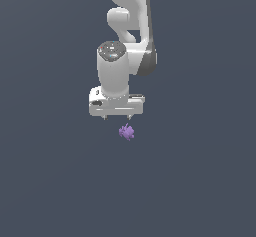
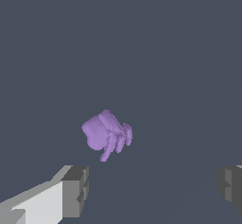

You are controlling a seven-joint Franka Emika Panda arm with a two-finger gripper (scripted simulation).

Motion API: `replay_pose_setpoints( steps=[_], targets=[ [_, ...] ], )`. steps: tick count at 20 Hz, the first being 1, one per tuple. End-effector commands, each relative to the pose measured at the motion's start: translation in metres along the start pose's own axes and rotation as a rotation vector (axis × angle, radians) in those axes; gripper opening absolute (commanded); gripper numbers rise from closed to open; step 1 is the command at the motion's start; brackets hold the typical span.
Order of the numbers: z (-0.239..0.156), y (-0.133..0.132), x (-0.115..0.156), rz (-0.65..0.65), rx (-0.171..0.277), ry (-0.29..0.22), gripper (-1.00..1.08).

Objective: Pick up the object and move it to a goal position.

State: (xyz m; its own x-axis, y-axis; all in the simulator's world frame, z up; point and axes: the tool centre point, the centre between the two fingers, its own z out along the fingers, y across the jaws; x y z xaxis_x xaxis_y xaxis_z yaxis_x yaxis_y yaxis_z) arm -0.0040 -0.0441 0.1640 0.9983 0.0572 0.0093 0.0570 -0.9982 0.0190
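My end effector point(image 1: 116, 117) points straight down with its jaws spread wide and nothing between them. In the wrist view the two dark finger pads point(image 2: 76, 191) stand far apart at either side of the picture, and the gap between them is bare.

The object point(image 2: 107, 134), a small purple lumpy thing with stubby spikes, lies on the plain grey surface point(image 1: 200, 181) just beyond my fingertips. In the exterior view it sits at about 5 o'clock from the midpoint of my jaws, close under the fingertip on that view's right, not centred in the gap. I cannot tell from these pictures how much height separates my fingertips from it, only that I am not touching it.

So I judge the task to be at its start: the approach is nearly made, but no grasp exists and nothing is lifted. What is left is to shift so the object point(image 1: 126, 131) sits between the pads, descend, close on it, raise it and carry it to the goal. No goal marker shows in either view, so I cannot say where that lies.
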Motion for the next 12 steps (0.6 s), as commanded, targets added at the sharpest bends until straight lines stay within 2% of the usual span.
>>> replay_pose_setpoints(
  steps=[1, 12],
  targets=[
    [0.007, -0.003, 0.001, -0.054, 0.0, -0.002, 1.0],
    [0.046, -0.023, 0.003, -0.377, 0.008, -0.006, 1.0]
  ],
)
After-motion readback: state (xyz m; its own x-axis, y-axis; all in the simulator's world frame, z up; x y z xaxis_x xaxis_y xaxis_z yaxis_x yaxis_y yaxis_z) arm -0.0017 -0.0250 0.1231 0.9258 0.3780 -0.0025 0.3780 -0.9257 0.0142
